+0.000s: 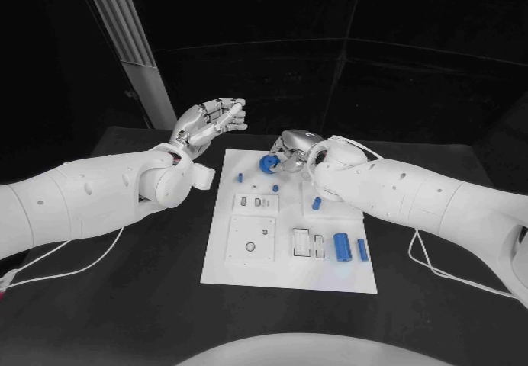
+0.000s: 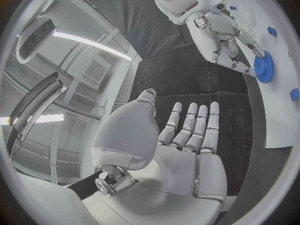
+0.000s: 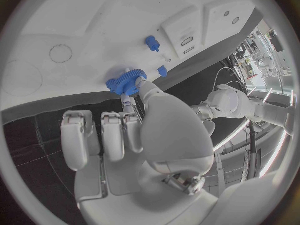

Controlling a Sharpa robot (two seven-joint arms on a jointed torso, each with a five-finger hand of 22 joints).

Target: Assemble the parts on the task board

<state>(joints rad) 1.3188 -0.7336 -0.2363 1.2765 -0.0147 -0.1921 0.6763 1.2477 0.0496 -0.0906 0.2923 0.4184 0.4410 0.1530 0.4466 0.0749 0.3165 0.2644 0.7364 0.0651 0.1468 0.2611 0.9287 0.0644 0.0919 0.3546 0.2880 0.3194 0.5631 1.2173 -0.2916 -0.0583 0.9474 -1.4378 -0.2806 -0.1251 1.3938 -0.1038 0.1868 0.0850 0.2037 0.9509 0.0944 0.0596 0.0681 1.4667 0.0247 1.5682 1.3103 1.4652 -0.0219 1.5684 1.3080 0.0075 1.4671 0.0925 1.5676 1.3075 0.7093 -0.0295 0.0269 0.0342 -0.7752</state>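
Now, closest to the robot, two blue pegs [image 1: 343, 247] lie flat on the near right part of the white board [image 1: 288, 268], which sits in the middle of the black counter [image 1: 132, 305]. They are lying down and loose, so I think they are waiting for their turn. Just to their left is a pale block with slots [image 1: 301, 242], and left of that a square plate with a small hole [image 1: 251, 238]. A bit farther up, one small blue peg [image 1: 317, 203] lies by itself near the right arm. Two tiny blue pins [image 1: 240, 178] are set on the far left part of the board. At the far end of the board is the blue gear [image 1: 269, 163]. The right robot hand [image 1: 295, 148] has its fingertips [image 3: 127, 98] closed on the gear, pinching it at the rim. The gear sits low, right on the board or very close to it; I cannot tell if it is fully down. I think the hand holds it by the edge so it can be set on its spot and turned to fit. Farthest away, off the board to the left, the left robot hand [image 1: 209, 120] is up in the air with its fingers apart and nothing in it. It looks like it is kept out of the way so the right hand has room.
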